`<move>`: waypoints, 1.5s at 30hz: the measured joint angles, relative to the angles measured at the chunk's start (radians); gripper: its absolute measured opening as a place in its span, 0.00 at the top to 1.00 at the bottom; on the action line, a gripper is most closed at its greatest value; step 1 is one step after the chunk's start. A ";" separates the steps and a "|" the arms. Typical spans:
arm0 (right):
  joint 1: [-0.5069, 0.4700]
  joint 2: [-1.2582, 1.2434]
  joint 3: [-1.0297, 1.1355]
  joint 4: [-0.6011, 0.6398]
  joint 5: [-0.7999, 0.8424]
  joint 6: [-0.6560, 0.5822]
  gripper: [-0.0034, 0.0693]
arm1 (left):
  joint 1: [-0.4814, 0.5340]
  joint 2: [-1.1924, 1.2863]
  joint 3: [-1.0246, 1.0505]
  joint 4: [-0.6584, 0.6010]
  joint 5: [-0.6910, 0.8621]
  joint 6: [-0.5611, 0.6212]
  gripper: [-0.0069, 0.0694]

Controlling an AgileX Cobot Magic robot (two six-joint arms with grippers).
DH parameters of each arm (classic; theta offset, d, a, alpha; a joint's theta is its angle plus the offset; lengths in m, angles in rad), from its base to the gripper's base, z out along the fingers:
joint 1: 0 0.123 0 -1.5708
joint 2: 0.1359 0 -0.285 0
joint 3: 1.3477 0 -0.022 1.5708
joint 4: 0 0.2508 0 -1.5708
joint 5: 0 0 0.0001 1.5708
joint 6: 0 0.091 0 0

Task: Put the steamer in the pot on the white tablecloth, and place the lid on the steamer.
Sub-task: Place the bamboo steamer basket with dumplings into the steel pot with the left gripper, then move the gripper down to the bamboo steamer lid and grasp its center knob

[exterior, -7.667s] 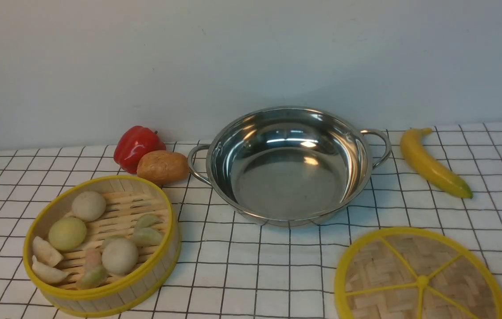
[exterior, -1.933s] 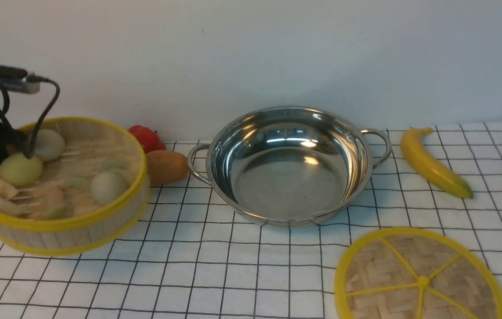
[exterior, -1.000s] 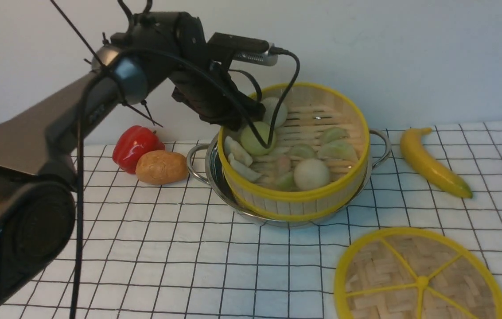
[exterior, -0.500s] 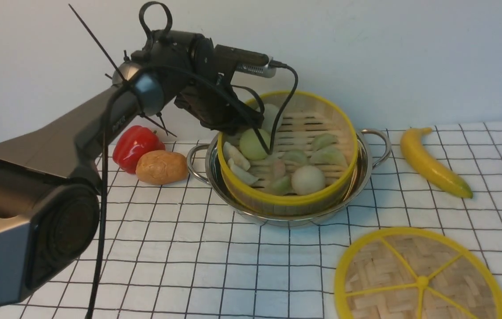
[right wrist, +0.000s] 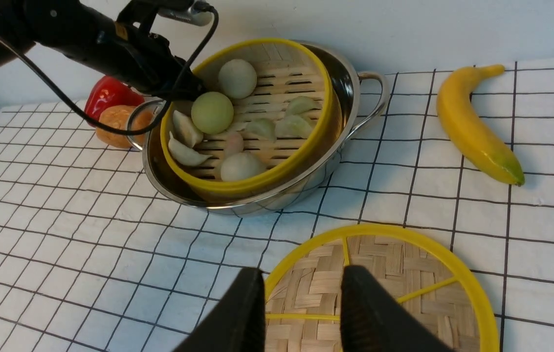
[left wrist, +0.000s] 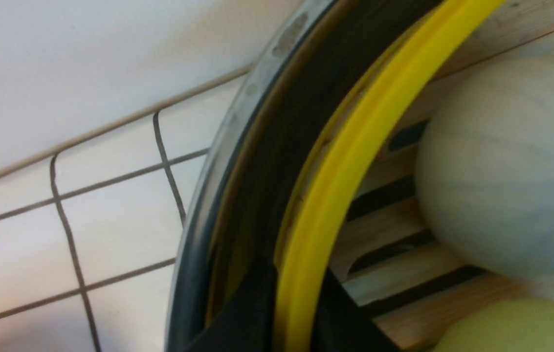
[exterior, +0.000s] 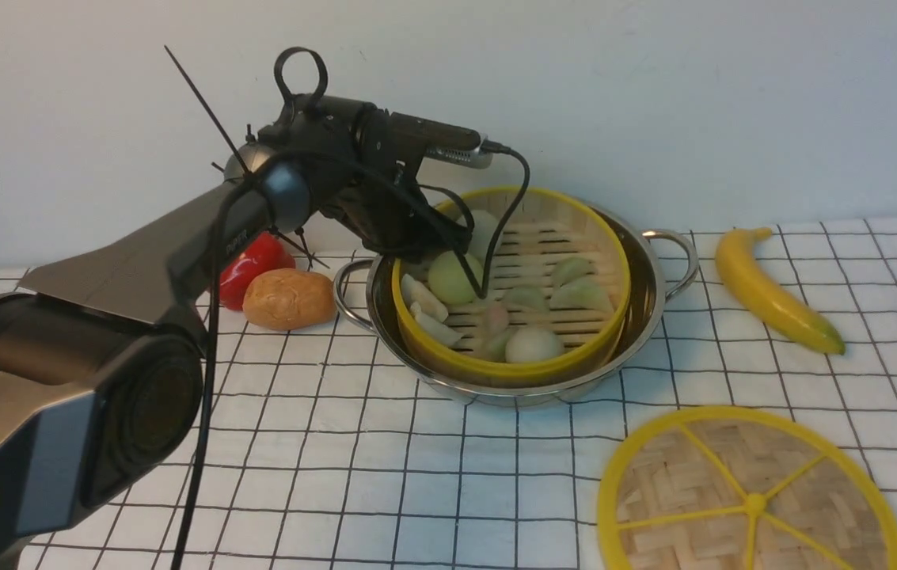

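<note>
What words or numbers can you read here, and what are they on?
Nothing here can be read for sure.
Left arm: small pale print, too blurred to read.
Orange label on that arm: too small to read.
Pot, steamer, lid, banana: no writing shows.

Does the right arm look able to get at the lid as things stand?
Probably yes. The right gripper is held short of the lid with its jaws open, and nothing lies between them. The left arm is at the steamer, well aside.
</note>
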 joint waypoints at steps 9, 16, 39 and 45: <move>0.000 0.000 0.000 0.001 0.000 0.004 0.62 | 0.000 -0.004 -0.004 -0.013 -0.001 -0.001 0.48; 0.000 0.000 0.000 0.022 -0.001 0.004 0.62 | 0.000 -0.067 -0.005 0.023 0.008 -0.001 0.32; 0.352 0.628 -0.001 0.418 -0.102 -0.367 0.62 | 0.001 -0.612 0.197 0.015 0.353 0.114 0.94; 0.560 0.734 -0.001 0.151 -0.220 -0.103 0.62 | 0.001 -0.861 0.476 -0.001 0.353 0.167 0.94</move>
